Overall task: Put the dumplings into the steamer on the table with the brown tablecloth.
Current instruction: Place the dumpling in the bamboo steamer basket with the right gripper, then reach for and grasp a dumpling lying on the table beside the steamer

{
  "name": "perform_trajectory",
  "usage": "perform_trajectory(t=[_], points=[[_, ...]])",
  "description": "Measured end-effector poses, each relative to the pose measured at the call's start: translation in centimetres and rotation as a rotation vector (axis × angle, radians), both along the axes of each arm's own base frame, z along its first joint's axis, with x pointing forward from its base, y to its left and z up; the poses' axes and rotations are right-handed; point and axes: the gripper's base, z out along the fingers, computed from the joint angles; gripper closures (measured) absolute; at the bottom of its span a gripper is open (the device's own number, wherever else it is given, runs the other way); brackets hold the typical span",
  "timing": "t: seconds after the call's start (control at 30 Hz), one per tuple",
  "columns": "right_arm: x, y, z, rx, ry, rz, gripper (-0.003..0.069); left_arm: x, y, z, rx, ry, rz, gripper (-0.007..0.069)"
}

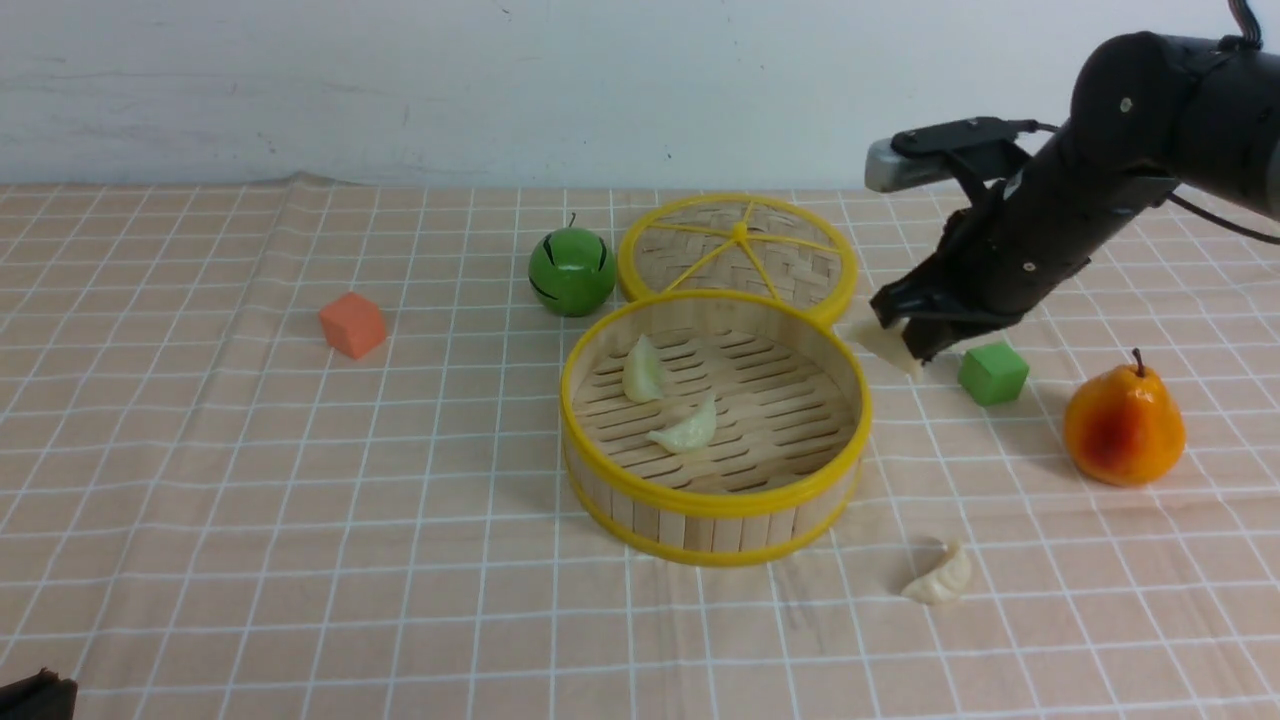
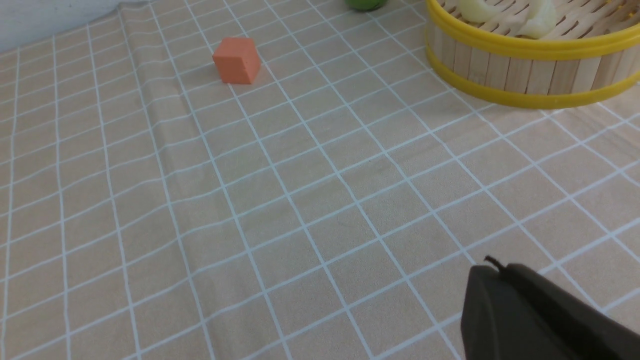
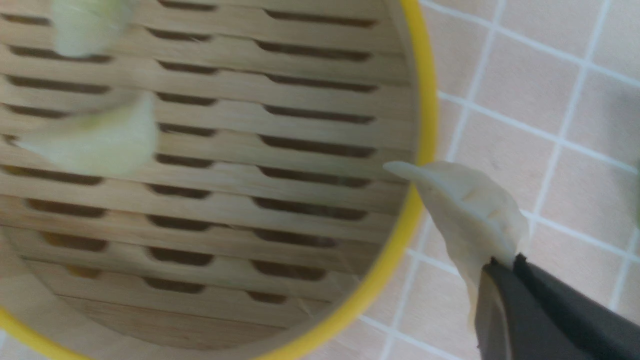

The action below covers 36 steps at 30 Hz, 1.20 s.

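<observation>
The bamboo steamer (image 1: 716,500) stands mid-table on the peach-brown grid cloth (image 1: 300,480). Two pale green dumplings (image 1: 644,369) (image 1: 688,430) lie on its slatted floor; they also show in the right wrist view (image 3: 95,142). My right gripper (image 1: 903,345) is shut on a cream-white dumpling (image 1: 882,342), held in the air just outside the steamer's right rim; in the right wrist view the dumpling (image 3: 465,210) hangs beside the yellow rim (image 3: 425,125). A second white dumpling (image 1: 940,578) lies on the cloth right of the steamer's front. My left gripper (image 2: 492,270) is shut and empty, low at the near left.
The woven yellow-rimmed lid (image 1: 738,250) lies flat behind the steamer. A green apple-like fruit (image 1: 572,270) sits left of the lid. An orange cube (image 1: 352,324) is further left. A green cube (image 1: 993,373) and an orange pear (image 1: 1124,425) stand right of my right gripper.
</observation>
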Motion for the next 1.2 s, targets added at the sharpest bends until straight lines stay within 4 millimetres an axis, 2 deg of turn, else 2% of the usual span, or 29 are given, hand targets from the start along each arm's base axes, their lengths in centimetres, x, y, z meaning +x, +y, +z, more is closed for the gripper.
perform_trajectory(t=[0.07,0.13,0.23,0.27,0.3,0.4,0.47,0.53,0.57,0.63,0.7,0.83,0.87,0.9,0.93,1.0,1.07,1.1,1.13,1.17,1.2], points=[[0.1,1.6,0.6,0.074,-0.051,0.035,0.0677,0.0,0.0,0.0,0.000,-0.001,0.000,0.0638],[0.3,2.7,0.3,0.108,-0.080,0.058,0.0677,0.0,0.0,0.0,-0.001,-0.002,-0.001,0.0638],[1.5,4.8,-1.9,0.143,-0.122,0.066,0.0677,0.0,0.0,0.0,-0.001,-0.002,-0.001,0.0638],[2.0,5.3,-3.2,0.146,-0.124,0.057,0.0677,0.0,0.0,0.0,-0.002,-0.001,0.000,0.0638],[2.1,5.3,-3.4,0.146,-0.132,0.053,0.0677,0.0,0.0,0.0,-0.002,-0.001,0.000,0.0638],[3.2,6.0,-6.9,0.126,-0.125,0.040,0.0665,0.0,0.0,0.0,-0.001,-0.002,0.000,0.0638],[3.5,6.0,-7.7,0.121,-0.126,0.038,0.0638,0.0,0.0,0.0,-0.001,-0.002,0.000,0.0637],[3.5,6.1,-7.8,0.117,-0.129,0.043,0.0568,0.0,0.0,0.0,-0.001,-0.002,0.000,0.0637],[3.5,6.1,-7.8,0.117,-0.129,0.043,0.0568,0.0,0.0,0.0,-0.001,-0.002,0.000,0.0636],[3.5,6.1,-7.7,0.114,-0.125,0.049,0.0467,0.0,0.0,0.0,-0.001,-0.002,0.000,0.0636],[3.1,6.1,-6.5,0.118,-0.110,0.068,0.0348,0.0,0.0,0.0,-0.001,-0.002,0.000,0.0635],[1.5,5.8,-1.8,0.101,-0.131,0.126,0.0211,0.0,0.0,0.0,-0.001,-0.002,0.000,0.0635],[1.3,5.7,-1.5,0.098,-0.126,0.131,0.0207,0.0,0.0,0.0,-0.001,-0.002,0.000,0.0635],[0.1,5.1,1.3,0.080,-0.129,0.127,0.0176,0.0,0.0,0.0,-0.001,-0.003,-0.001,0.0635],[-0.7,4.8,2.6,0.070,-0.116,0.116,0.0169,0.0,0.0,0.0,-0.001,-0.003,-0.001,0.0635],[-2.2,3.9,4.0,0.034,-0.058,0.058,0.0162,0.0,0.0,0.1,-0.005,-0.009,-0.003,0.0635],[-3.3,3.1,3.3,-0.007,0.026,-0.015,0.0162,0.0,-0.1,0.2,-0.009,-0.017,-0.007,0.0635],[-4.0,2.6,2.3,-0.034,0.083,-0.060,0.0162,0.1,-0.1,0.2,-0.012,-0.023,-0.010,0.0635],[-4.7,2.1,0.5,-0.068,0.152,-0.112,0.0162,0.1,-0.1,0.3,-0.014,-0.027,-0.011,0.0635],[-4.8,2.0,0.1,-0.072,0.164,-0.121,0.0162,0.1,-0.1,0.3,-0.014,-0.028,-0.012,0.0635],[-5.8,1.6,-2.4,-0.094,0.241,-0.170,0.0162,0.1,-0.2,0.3,-0.015,-0.030,-0.012,0.0635]])
